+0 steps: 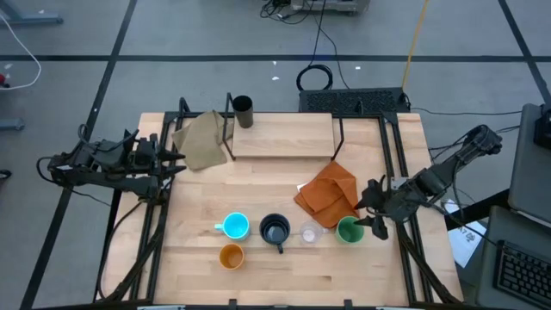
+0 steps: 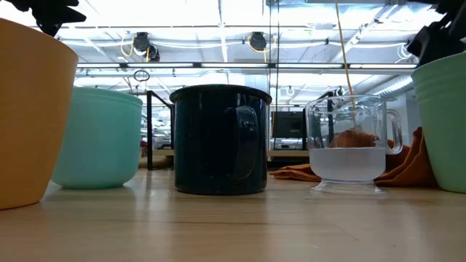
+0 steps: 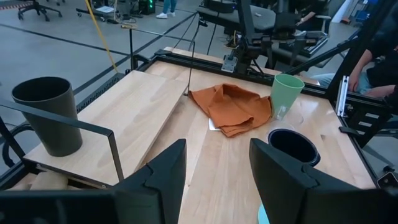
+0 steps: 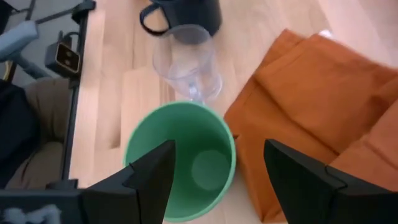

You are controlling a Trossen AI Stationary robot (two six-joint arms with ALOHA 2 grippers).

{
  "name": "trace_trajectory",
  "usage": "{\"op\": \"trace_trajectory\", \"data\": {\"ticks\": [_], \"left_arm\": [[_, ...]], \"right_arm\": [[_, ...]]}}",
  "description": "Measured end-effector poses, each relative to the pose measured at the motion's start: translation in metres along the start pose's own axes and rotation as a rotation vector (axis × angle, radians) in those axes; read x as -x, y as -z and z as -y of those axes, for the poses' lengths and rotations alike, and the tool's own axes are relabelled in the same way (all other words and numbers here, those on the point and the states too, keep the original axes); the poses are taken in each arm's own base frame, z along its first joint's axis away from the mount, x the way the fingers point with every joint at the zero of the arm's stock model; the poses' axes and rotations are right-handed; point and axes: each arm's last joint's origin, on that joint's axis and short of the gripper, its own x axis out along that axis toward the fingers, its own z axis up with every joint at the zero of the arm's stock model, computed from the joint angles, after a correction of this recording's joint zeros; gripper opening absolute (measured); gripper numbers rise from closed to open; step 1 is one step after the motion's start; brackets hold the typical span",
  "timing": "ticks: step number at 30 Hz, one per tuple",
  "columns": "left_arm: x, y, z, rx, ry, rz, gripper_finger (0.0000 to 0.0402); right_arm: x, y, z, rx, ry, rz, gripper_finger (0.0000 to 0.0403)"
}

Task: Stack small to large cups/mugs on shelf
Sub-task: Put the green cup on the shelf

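My right fingers hang spread just above the green cup, which stands beside the orange cloth. I'd lower them squarely either side of its rim before closing. My left fingers wait open near the shelf.

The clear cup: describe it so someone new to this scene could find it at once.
On the wooden tabletop, look at the row of cups near the front edge, below the orange cloth. The clear cup stands between the dark navy mug and the green cup. It alone is see-through glass.
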Motion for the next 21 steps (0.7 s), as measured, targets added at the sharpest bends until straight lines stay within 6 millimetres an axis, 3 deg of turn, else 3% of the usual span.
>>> {"op": "trace_trajectory", "data": {"ticks": [21], "left_arm": [[0.0,0.001,0.0,-0.003,0.0,-0.007,0.0177]], "right_arm": [[-0.035,-0.003,0.01,-0.013,0.042,-0.165,0.0235]]}}
